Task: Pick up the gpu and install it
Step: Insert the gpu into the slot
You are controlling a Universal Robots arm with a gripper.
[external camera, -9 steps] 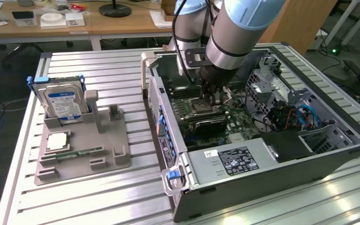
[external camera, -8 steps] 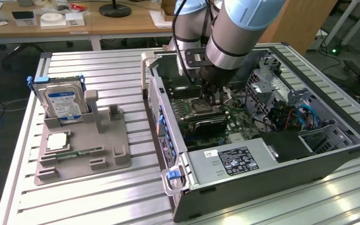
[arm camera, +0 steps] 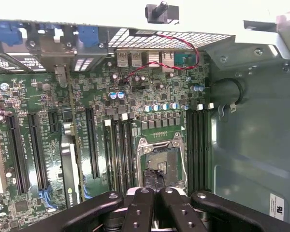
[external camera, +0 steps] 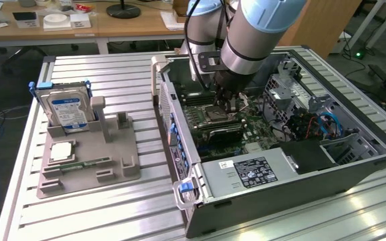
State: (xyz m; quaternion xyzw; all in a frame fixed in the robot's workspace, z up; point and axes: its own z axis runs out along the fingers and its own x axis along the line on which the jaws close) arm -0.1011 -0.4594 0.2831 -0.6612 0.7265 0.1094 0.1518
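Gripper shut, holding nothing I can see, hovering over the motherboard by the CPU socket; gpu stands seated in its slot inside the case.

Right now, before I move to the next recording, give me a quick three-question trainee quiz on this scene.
1. True or false: the gripper is shut.
2. The gpu is: A, held by the gripper; B, standing in the motherboard; C, lying on the table.
3. Fill in: upright in the grey holder stands a blue-labelled ___.
Key: 1 true; 2 B; 3 hard drive.
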